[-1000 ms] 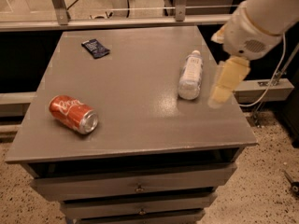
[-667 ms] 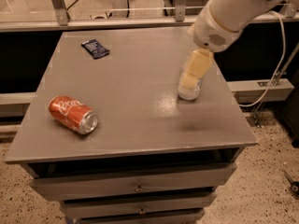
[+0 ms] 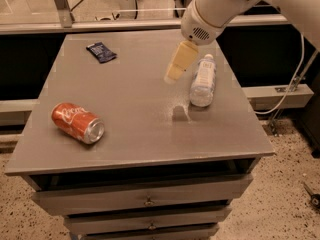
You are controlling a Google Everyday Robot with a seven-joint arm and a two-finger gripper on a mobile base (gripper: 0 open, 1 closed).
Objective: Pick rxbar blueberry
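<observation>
The work surface is a grey, flat-topped cabinet with metal-knobbed drawers in its front face. Three items lie on the top.

1. The rxbar blueberry, a small flat rectangular bar in a dark navy-blue foil wrapper with faint pale print, lies flat near the far left corner of the top. It is set at a slight angle to the cabinet edges. Nothing touches it.
2. A red aluminium soda can lies on its side near the left edge, in the front half of the top. Its silver end faces the front right. It is well apart from the bar.
3. A clear plastic bottle with a white cap lies on its side in the right half of the top, cap pointing toward the far edge.

The white robot arm enters from the upper right corner of the camera view. The pale cream gripper hangs from its rounded wrist and points down and to the left. It is above the top, just left of the bottle and apart from it. A faint shadow falls on the surface below it. Whether the gripper is set wide or narrow cannot be told from this angle. It carries no item. The gripper is well apart from the bar, which lies to its left and farther back.
</observation>
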